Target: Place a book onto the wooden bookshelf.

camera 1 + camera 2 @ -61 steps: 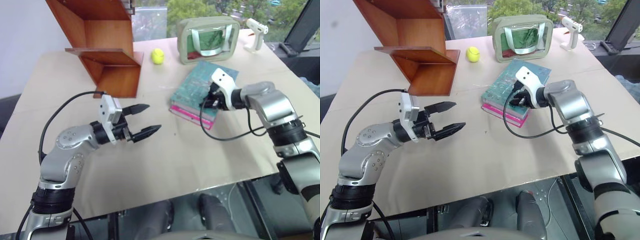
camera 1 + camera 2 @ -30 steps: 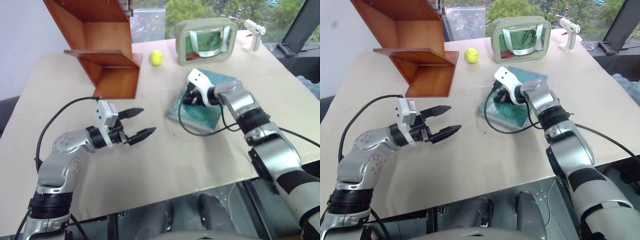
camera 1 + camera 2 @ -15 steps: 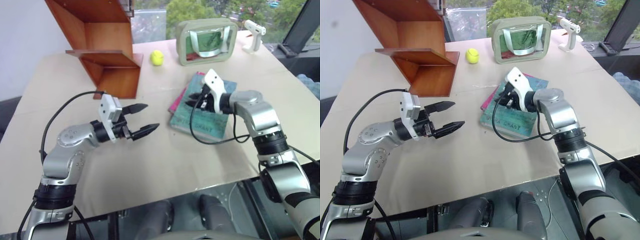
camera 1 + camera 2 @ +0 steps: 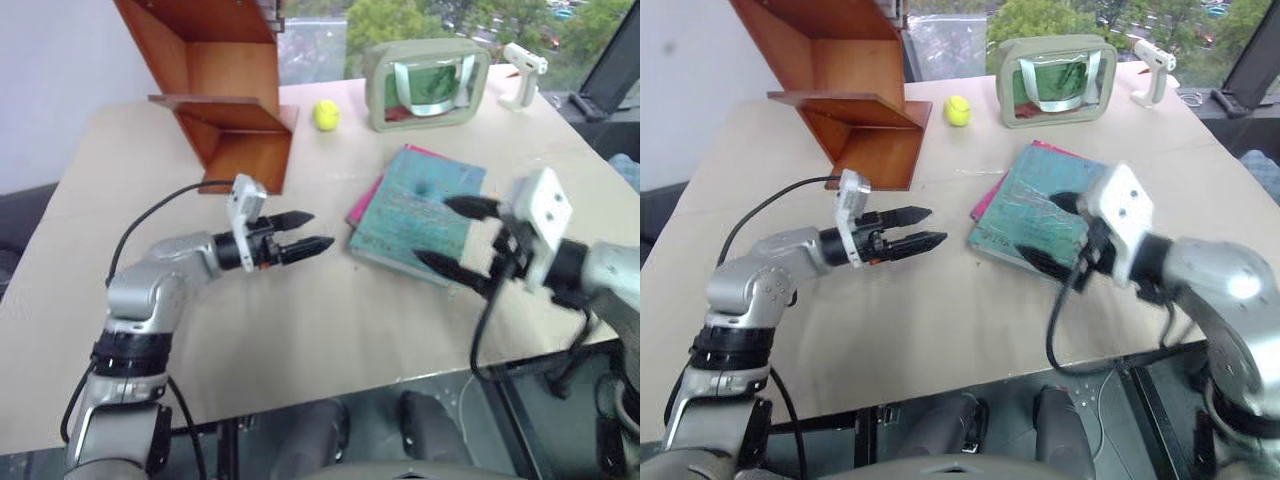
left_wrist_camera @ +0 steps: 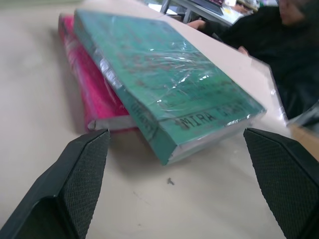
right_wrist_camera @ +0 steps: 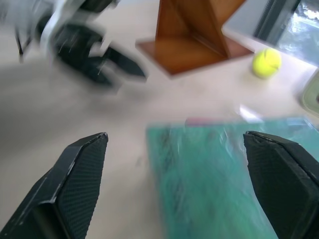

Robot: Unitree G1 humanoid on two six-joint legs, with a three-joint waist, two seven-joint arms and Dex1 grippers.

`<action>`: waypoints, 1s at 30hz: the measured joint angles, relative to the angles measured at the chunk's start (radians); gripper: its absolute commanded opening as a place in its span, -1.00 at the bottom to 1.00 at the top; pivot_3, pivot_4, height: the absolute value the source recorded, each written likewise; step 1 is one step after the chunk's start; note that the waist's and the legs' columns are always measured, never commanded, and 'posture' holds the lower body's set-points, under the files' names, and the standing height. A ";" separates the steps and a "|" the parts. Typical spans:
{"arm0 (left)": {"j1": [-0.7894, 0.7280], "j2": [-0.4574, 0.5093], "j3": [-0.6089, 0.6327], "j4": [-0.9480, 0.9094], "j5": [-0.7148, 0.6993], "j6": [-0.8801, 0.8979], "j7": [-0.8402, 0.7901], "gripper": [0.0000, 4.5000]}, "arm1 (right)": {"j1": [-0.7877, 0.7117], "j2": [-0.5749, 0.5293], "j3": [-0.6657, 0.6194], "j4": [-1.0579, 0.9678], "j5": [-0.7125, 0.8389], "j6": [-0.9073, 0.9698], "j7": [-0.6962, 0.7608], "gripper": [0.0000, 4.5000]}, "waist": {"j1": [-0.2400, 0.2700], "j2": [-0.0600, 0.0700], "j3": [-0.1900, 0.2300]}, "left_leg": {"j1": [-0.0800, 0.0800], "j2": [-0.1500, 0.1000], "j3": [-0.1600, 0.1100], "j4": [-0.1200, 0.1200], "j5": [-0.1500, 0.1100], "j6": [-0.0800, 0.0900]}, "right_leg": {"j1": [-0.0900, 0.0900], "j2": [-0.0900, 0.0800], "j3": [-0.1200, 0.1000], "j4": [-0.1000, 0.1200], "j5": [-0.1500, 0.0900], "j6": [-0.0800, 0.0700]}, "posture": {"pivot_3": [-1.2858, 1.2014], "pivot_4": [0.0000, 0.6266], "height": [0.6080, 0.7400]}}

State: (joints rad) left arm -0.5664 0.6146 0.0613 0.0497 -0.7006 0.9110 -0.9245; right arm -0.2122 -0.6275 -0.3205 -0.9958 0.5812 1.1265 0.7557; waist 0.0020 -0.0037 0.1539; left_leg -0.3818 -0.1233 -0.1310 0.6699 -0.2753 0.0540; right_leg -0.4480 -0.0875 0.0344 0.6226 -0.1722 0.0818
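Book [image 5: 169, 84], cover lettering "MIRA", rest unreadable

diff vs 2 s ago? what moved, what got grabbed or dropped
The right gripper, shut on the book earlier, dragged it toward the table's near edge, skewing it on the pink book, then opened, let go and pulled back. The left gripper stayed open, edging toward the book. The wooden bookshelf, tennis ball and pouch stayed put.
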 measured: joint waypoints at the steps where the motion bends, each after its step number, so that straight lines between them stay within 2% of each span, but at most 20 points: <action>1: -0.018 -0.003 -0.002 0.021 -0.004 0.028 0.004 1.00 | 0.017 -0.006 -0.009 -0.005 0.015 -0.004 -0.006 0.98 | 0.002 0.000 0.000 | 0.000 0.000 0.000 0.000 0.000 0.000 | 0.000 0.000 0.000 0.000 0.000 0.000 | 0.03 -0.52 1.00; 2: -0.051 -0.005 -0.002 0.056 -0.010 0.075 0.014 1.00 | 0.044 -0.020 -0.019 -0.011 0.043 -0.009 -0.018 0.98 | 0.003 -0.001 0.000 | 0.000 0.000 0.000 0.000 0.000 0.000 | 0.000 0.000 0.000 0.000 0.000 0.000 | 0.03 -0.52 1.00; 3: -0.195 -0.060 -0.003 0.248 -0.017 0.240 0.046 1.00 | 0.129 -0.083 -0.082 -0.016 0.183 -0.064 -0.096 0.98 | 0.007 -0.003 0.002 | 0.001 -0.001 0.001 0.003 0.000 0.000 | 0.003 0.000 0.000 0.001 0.000 0.001 | 0.03 -0.52 1.00; 5: -0.301 -0.115 -0.001 0.409 -0.016 0.326 0.069 1.00 | 0.164 -0.125 -0.105 -0.026 0.274 -0.120 -0.174 0.98 | 0.008 -0.006 0.003 | 0.002 0.000 0.001 0.004 0.000 0.000 | 0.004 0.000 0.001 0.002 0.000 0.001 | 0.03 -0.52 1.00; 6: -0.382 -0.157 0.000 0.548 -0.006 0.370 0.078 1.00 | 0.206 -0.177 -0.113 -0.028 0.332 -0.167 -0.242 0.98 | 0.011 -0.007 0.004 | 0.002 0.000 0.001 0.004 0.001 -0.001 | 0.003 0.000 0.000 0.002 0.000 0.001 | 0.03 -0.52 1.00; 9: -0.529 -0.222 -0.003 0.804 0.042 0.391 0.074 1.00 | 0.286 -0.280 -0.121 -0.028 0.433 -0.262 -0.386 0.98 | 0.012 -0.009 0.005 | 0.001 0.000 0.000 0.003 0.001 -0.001 | 0.002 0.000 0.000 0.002 0.000 0.000 | 0.03 -0.52 1.00; 14: -0.642 -0.294 -0.032 1.033 0.142 0.324 0.029 1.00 | 0.394 -0.423 -0.125 -0.029 0.556 -0.402 -0.549 0.98 | 0.010 -0.010 0.006 | 0.001 0.000 0.001 0.001 0.001 -0.001 | 0.002 0.000 0.002 -0.001 0.000 0.000 | 0.03 -0.52 1.00; 17: -0.667 -0.329 -0.034 1.129 0.198 0.279 -0.019 0.64 | 0.462 -0.505 -0.127 -0.029 0.620 -0.503 -0.634 1.00 | 0.012 -0.012 0.007 | 0.000 0.000 0.001 0.001 0.001 -0.001 | 0.001 0.000 0.002 -0.002 0.000 0.000 | 0.03 -0.52 1.00; 21: -0.683 -0.353 -0.028 1.188 0.249 0.245 -0.081 -0.22 | 0.578 -0.598 -0.135 -0.029 0.668 -0.626 -0.682 1.00 | 0.013 -0.014 0.008 | 0.000 0.000 0.001 0.001 0.001 -0.001 | 0.001 0.000 0.002 -0.002 0.000 0.001 | 0.03 -0.52 1.00; 23: -0.697 -0.358 0.000 1.195 0.252 0.239 -0.088 -0.55 | 0.644 -0.636 -0.150 -0.030 0.673 -0.688 -0.691 1.00 | 0.013 -0.015 0.009 | 0.000 0.000 0.001 0.002 0.001 -0.001 | 0.002 0.000 0.002 -0.002 0.000 0.001 | 0.03 -0.52 1.00; 30: -0.695 -0.320 0.125 1.193 0.227 0.317 -0.039 -0.99 | 0.766 -0.664 -0.192 -0.029 0.646 -0.833 -0.718 1.00 | 0.011 -0.016 0.009 | 0.001 0.000 0.001 0.003 0.001 -0.001 | 0.002 0.001 0.002 -0.001 0.000 0.001 | 0.03 -0.52 1.00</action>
State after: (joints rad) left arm -1.2617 0.2950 0.1863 1.2432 -0.4737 1.2284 -0.9637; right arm 0.5540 -1.2915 -0.5129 -1.0252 1.2277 0.2935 0.0379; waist 0.0125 -0.0199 0.1632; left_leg -0.3809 -0.1233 -0.1298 0.6726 -0.2746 0.0532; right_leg -0.4462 -0.0869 0.0365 0.6220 -0.1721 0.0827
